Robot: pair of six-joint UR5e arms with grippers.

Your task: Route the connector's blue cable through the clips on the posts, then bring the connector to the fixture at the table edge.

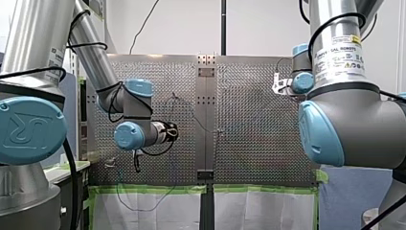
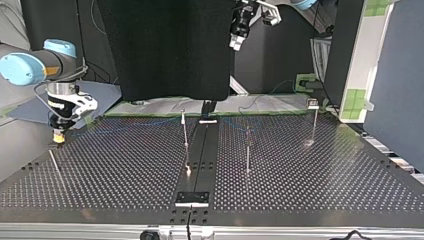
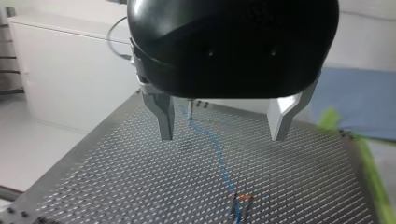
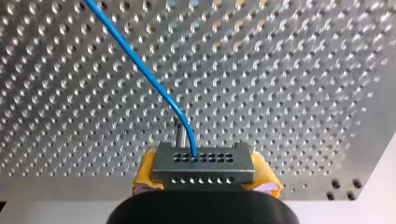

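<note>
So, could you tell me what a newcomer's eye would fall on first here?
The bright blue cable stands out first: in the right wrist view it curves from the connector, clamped between my right gripper's yellow pads, away over the perforated table. Next, in the left wrist view, my left gripper hangs open above the table, the cable running beneath it to a post.

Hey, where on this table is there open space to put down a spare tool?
Top view: bare table at the near right, between the post and the edge; also near left, between the centre strip and the leaning rod. The far side is crowded: posts, blue cable, my right gripper holding the connector.
</note>
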